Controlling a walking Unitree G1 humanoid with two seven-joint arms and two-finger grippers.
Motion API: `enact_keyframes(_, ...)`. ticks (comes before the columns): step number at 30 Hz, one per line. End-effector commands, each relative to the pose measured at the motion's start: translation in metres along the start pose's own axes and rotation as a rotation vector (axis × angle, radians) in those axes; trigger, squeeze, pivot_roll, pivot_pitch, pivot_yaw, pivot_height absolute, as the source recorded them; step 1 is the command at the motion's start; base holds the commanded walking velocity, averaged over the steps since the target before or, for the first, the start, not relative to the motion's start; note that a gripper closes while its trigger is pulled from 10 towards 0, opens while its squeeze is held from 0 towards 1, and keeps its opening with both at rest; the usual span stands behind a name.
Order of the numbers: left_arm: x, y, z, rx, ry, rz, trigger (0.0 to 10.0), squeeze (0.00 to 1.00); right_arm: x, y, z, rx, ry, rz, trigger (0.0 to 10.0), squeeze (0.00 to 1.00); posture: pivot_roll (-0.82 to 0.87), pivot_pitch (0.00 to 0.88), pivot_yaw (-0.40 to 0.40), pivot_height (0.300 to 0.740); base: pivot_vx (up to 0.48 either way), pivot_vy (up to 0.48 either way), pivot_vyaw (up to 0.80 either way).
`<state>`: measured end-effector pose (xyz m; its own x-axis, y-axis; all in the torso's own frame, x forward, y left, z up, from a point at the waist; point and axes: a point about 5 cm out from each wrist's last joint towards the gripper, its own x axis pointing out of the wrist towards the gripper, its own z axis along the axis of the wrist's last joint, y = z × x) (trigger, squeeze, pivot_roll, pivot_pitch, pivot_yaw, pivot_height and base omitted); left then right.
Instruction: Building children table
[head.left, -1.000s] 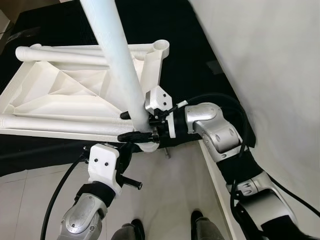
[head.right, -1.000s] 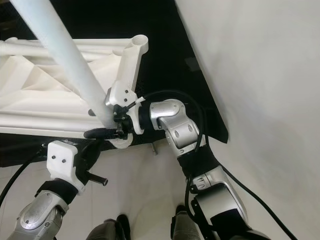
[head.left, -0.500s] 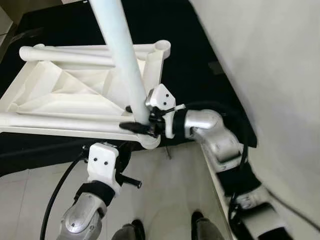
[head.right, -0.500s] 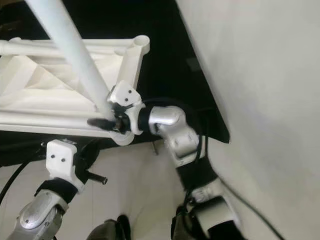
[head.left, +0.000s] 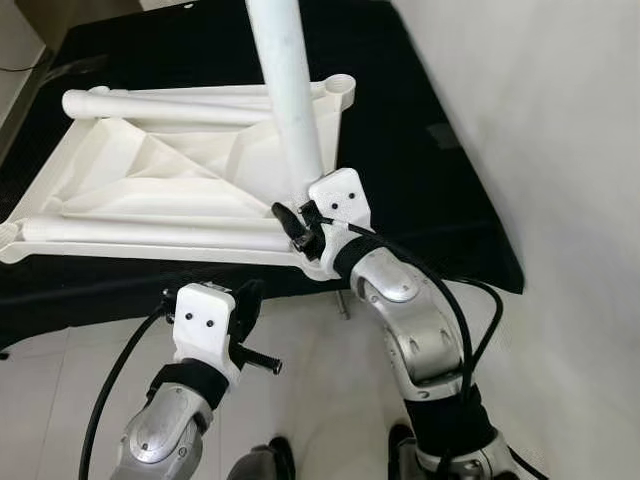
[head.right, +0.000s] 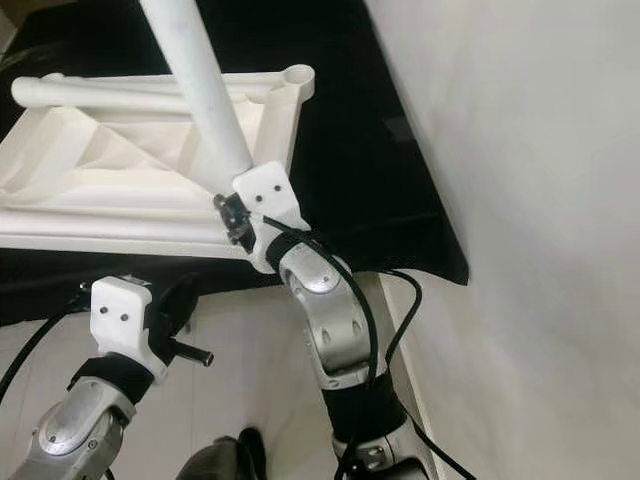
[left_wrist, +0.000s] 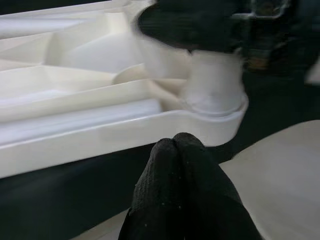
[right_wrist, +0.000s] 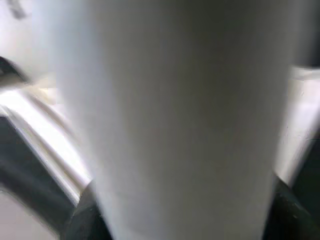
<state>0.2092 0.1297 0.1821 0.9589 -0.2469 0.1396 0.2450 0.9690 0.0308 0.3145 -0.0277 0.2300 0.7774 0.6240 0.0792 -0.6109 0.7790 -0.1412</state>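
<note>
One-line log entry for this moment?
right gripper: shut on table leg at corner socket | left gripper: shut, near tabletop edge | surface: black mat

Smooth white plastic table frame, matt black cloth, glossy floor tiles

No text, label, brand mark, number or sign can be read anywhere in these pictures. Nothing legible is carried by the white plastic parts, the black cloth or the robot's own housings, and the two wrist views are too blurred for any marking to be made out.
</note>
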Motion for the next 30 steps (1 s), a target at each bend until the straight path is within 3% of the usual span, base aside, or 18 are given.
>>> enact_keyframes(1, -0.003, 0.002, -0.005, 0.006, 0.026, 0.01, 10.0, 0.0, 0.014, 0.024, 0.008, 0.116, -0.044, 0.188, 10.0, 1.0, 0.03, 0.327, 0.108, 0.74, 0.0, 0.0, 0.0)
enact_keyframes(2, -0.003, 0.002, -0.005, 0.006, 0.026, 0.01, 10.0, 0.0, 0.014, 0.024, 0.008, 0.116, -0.044, 0.188, 10.0, 1.0, 0.03, 0.327, 0.108, 0.74, 0.0, 0.0, 0.0)
enact_keyframes(3, -0.003, 0.002, -0.004, 0.006, 0.028, 0.004, 10.0, 0.0, 0.015, 0.027, 0.026, 0.104, -0.121, 0.381, 10.0, 1.0, 0.03, 0.331, 0.111, 0.74, 0.0, 0.0, 0.0)
enact_keyframes(5, -0.003, 0.002, -0.004, 0.006, 0.028, 0.003, 10.0, 0.0, 0.015, 0.026, 0.031, 0.088, -0.13, 0.442, 10.0, 1.0, 0.03, 0.335, 0.112, 0.74, 0.0, 0.0, 0.0)
enact_keyframes(8, -0.003, 0.002, -0.004, 0.005, 0.029, 0.002, 10.0, 0.0, 0.011, 0.023, 0.039, -0.01, -0.135, 0.549, 10.0, 1.0, 0.04, 0.33, 0.113, 0.74, 0.0, 0.0, 0.0)
enact_keyframes(9, -0.004, 0.001, -0.004, 0.005, 0.03, 0.002, 10.0, 0.0, 0.008, 0.02, 0.042, -0.072, -0.136, 0.63, 10.0, 0.0, 0.04, 0.332, 0.113, 0.74, 0.0, 0.0, 0.0)
enact_keyframes(11, -0.004, 0.001, -0.004, 0.005, 0.031, 0.002, 10.0, 0.0, 0.005, 0.014, 0.045, -0.142, -0.125, 0.742, 10.0, 0.0, 0.05, 0.329, 0.113, 0.74, 0.0, 0.0, 0.0)
enact_keyframes(16, -0.005, 0.001, -0.004, 0.007, 0.033, 0.003, 10.0, 0.0, 0.009, 0.003, 0.046, -0.193, -0.093, 0.857, 10.0, 0.0, 0.05, 0.335, 0.112, 0.74, 0.0, 0.0, 0.0)
enact_keyframes(24, -0.006, 0.001, -0.004, 0.006, 0.035, 0.001, 10.0, 0.0, 0.014, -0.001, 0.046, -0.185, -0.053, 0.998, 10.0, 0.0, 0.06, 0.337, 0.111, 0.74, 0.0, 0.0, 0.0)
enact_keyframes(25, -0.006, 0.001, -0.004, 0.005, 0.035, 0.001, 10.0, 0.0, 0.013, -0.001, 0.045, -0.182, -0.043, 1.035, 1.1, 0.0, 0.06, 0.341, 0.113, 0.74, 0.0, 0.0, 0.0)
enact_keyframes(26, -0.006, 0.001, -0.003, 0.004, 0.035, 0.001, 10.0, 0.0, 0.013, -0.002, 0.044, -0.176, -0.035, 1.058, 0.0, 0.0, 0.06, 0.343, 0.113, 0.74, 0.0, 0.0, 0.0)
enact_keyframes(30, -0.006, 0.001, -0.003, 0.005, 0.036, 0.001, 10.0, 0.0, 0.015, -0.004, 0.04, -0.183, -0.021, 1.071, 0.0, 0.0, 0.06, 0.342, 0.11, 0.74, 0.0, 0.0, 0.0)
